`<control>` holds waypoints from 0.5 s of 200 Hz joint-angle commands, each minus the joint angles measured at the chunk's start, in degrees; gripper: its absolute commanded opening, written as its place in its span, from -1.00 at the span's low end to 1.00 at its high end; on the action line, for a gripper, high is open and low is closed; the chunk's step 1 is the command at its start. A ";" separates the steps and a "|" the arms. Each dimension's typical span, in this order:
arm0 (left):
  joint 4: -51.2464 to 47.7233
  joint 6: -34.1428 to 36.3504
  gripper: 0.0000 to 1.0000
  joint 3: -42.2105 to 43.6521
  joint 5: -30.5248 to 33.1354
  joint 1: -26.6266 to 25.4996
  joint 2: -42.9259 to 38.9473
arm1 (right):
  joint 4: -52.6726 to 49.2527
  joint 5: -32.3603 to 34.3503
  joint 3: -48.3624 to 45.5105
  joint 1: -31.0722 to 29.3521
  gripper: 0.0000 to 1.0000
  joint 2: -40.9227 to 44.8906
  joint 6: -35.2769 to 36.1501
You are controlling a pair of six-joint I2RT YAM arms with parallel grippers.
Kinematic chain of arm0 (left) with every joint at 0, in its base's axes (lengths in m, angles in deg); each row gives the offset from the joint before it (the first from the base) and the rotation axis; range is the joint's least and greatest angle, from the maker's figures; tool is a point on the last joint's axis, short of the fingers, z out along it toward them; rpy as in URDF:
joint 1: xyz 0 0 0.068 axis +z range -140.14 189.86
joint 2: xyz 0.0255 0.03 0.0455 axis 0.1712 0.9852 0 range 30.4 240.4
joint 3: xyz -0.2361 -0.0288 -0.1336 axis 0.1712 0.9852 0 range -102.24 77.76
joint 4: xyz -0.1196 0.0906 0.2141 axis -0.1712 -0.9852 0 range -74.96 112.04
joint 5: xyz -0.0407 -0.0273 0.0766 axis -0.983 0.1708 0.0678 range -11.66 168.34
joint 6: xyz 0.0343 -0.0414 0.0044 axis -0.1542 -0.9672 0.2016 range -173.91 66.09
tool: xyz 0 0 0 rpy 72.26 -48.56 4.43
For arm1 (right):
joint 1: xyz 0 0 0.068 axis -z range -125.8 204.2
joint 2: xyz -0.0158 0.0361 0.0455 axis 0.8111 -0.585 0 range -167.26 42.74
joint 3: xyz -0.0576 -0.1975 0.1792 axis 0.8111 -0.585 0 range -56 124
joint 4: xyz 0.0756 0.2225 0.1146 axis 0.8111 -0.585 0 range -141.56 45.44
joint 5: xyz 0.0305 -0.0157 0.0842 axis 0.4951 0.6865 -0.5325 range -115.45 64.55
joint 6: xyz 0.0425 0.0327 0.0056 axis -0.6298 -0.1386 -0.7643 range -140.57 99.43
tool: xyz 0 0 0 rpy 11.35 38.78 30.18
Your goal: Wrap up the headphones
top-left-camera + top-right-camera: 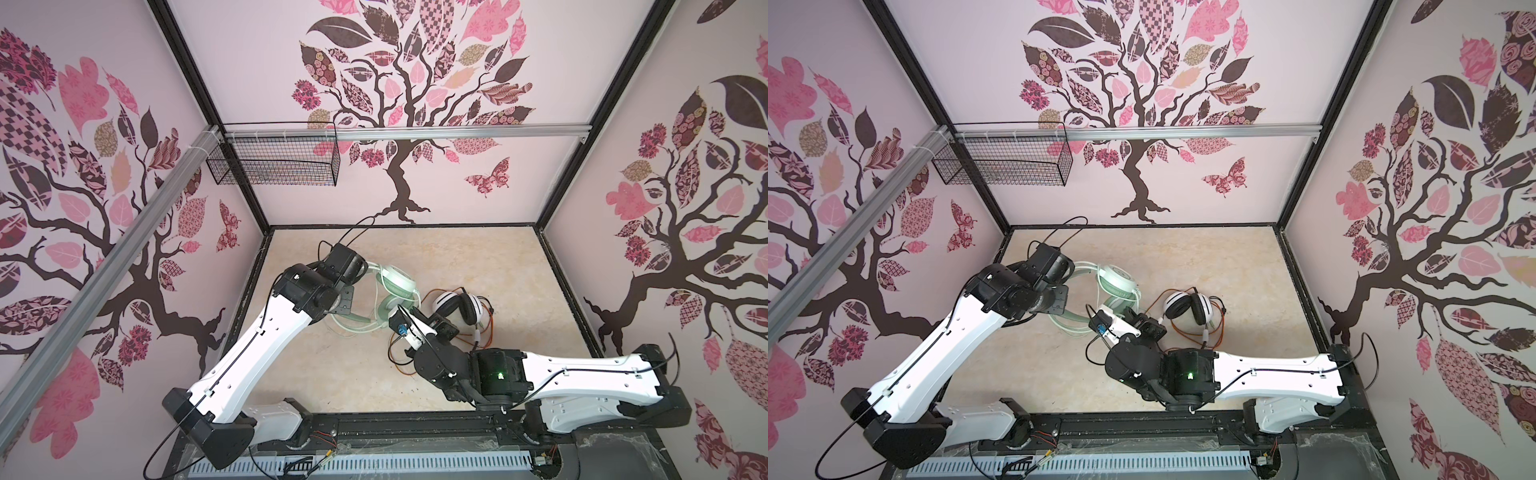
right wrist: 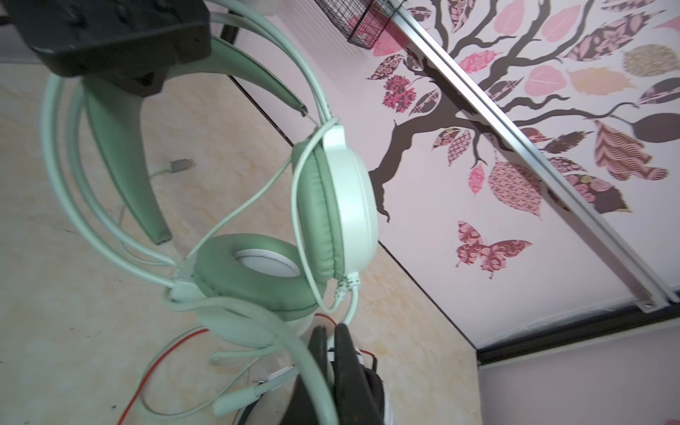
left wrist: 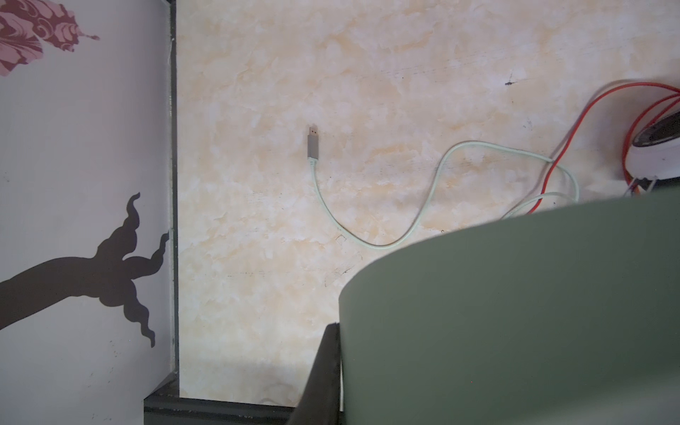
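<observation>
As pale cord (image 3: 379,245) loops, mint-green headphones (image 2: 316,206) show 2 padded cushions (image 2: 228,272).

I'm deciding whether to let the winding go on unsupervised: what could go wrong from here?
1. The orange-red cord crosses the pale green cord pinched by the right gripper; winding could drag the white-and-black striped headphones along.
2. The grey USB plug lies loose on the table; it may snag or whip.
3. The left gripper clamps only the band of the mint-green over-ear headphones; they may twist or slip.
</observation>
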 commanded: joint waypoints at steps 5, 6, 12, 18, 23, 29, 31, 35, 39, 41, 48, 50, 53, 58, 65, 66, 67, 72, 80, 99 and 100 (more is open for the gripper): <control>2.99 -2.19 -1.00 1.08 2.76 -0.04 0.50 | 4.02 -9.79 0.63 -0.11 -0.94 4.67 -6.05; 3.02 -2.22 -1.00 1.07 2.89 -0.04 0.59 | 3.95 -9.96 0.65 -0.11 -0.94 4.71 -6.25; 3.04 -2.49 -1.00 1.01 3.80 -0.10 0.89 | 3.26 -10.31 0.96 -0.12 -0.94 4.91 -7.19; 2.97 -2.73 -1.00 0.95 5.19 -0.04 0.97 | 2.30 -10.40 1.33 -0.15 -0.95 5.01 -8.26; 2.98 -3.01 -1.00 0.77 6.25 -0.05 1.22 | 1.37 -10.68 1.77 -0.11 -0.95 5.09 -9.19; 3.03 -3.65 -1.00 0.59 7.57 -0.04 1.28 | 0.41 -11.23 2.12 -0.12 -0.96 5.26 -10.20; 3.02 -3.79 -1.00 0.51 7.92 -0.04 1.28 | 0.18 -11.47 2.15 -0.18 -0.96 5.38 -10.57; 3.04 -4.11 -1.00 0.39 8.64 -0.04 1.33 | -0.17 -12.29 2.27 -0.11 -0.96 5.61 -11.29; 3.10 -4.36 -1.00 0.33 9.22 -0.04 1.32 | -0.45 -13.00 2.32 -0.12 -0.96 5.87 -11.98; 3.17 -4.43 -1.00 0.20 9.54 -0.04 1.29 | -0.56 -13.45 2.20 -0.11 -0.96 6.02 -12.29; 3.48 -4.74 -1.00 0.06 10.39 -0.06 1.28 | -0.74 -14.95 2.00 -0.11 -0.96 6.72 -13.44; 3.57 -4.86 -1.00 0.00 10.58 -0.11 1.17 | -0.81 -15.25 1.99 -0.11 -0.96 6.87 -13.78; 3.65 -4.94 -1.00 -0.22 10.96 -0.06 1.21 | -0.99 -15.78 1.96 -0.12 -0.96 7.12 -14.29; 3.66 -5.13 -1.00 -0.44 11.60 -0.09 1.20 | -1.38 -16.29 1.98 -0.11 -0.96 7.48 -15.20; 3.65 -5.39 -1.00 -0.79 12.45 -0.07 1.11 | -2.24 -16.55 2.06 -0.12 -0.96 7.93 -16.24; 3.61 -5.41 -1.00 -0.83 12.62 -0.06 1.15 | -2.38 -16.55 2.11 -0.11 -0.96 7.96 -16.44; 3.63 -5.37 -1.00 -0.89 12.74 -0.05 1.17 | -2.59 -16.60 2.18 -0.15 -0.96 8.03 -16.54; 3.49 -5.47 -1.00 -1.13 13.45 -0.04 1.19 | -3.41 -16.57 2.39 -0.12 -0.97 8.28 -17.33; 3.10 -5.71 -1.00 -1.54 14.99 -0.05 1.17 | -5.04 -16.18 2.97 -0.11 -0.97 8.57 -18.45; 1.78 -6.20 -1.00 -2.54 18.64 -0.04 1.20 | -8.95 -15.33 4.61 -0.11 -0.98 8.79 -20.62; 1.71 -6.21 -1.00 -2.62 18.87 -0.09 1.20 | -9.13 -15.33 4.70 -0.11 -0.98 8.75 -20.70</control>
